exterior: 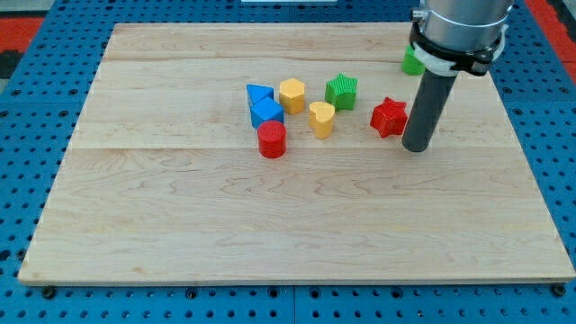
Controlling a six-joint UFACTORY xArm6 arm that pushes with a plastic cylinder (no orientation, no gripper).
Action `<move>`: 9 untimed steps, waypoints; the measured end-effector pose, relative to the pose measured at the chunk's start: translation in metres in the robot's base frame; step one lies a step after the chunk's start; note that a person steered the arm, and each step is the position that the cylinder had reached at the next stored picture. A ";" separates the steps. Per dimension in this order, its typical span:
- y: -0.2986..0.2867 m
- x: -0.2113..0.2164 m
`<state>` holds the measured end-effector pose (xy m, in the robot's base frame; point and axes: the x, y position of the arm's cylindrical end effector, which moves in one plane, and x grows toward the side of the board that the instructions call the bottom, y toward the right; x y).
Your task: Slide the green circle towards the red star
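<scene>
Camera view: your tip (416,148) rests just at 3 o'clock of the red star (389,116), no jaws on this rod, while the green circle (412,61) sits half-hidden at 12 o'clock on the surface (270,234); approach step, so next get behind the circle.

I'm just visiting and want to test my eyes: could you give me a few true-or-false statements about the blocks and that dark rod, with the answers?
1. My tip sits just to the view's right of the red star. True.
2. The green circle lies at the view's bottom edge. False: it is near the view's top, partly hidden behind the arm.
3. The red cylinder lies below the blue blocks in the view. True.
4. The yellow heart touches the red star. False: bare board lies between them.
5. The green star lies right of the red star. False: left.
</scene>
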<state>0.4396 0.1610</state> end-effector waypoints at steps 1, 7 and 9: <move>-0.002 -0.016; 0.087 -0.185; 0.040 -0.195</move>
<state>0.2450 0.2005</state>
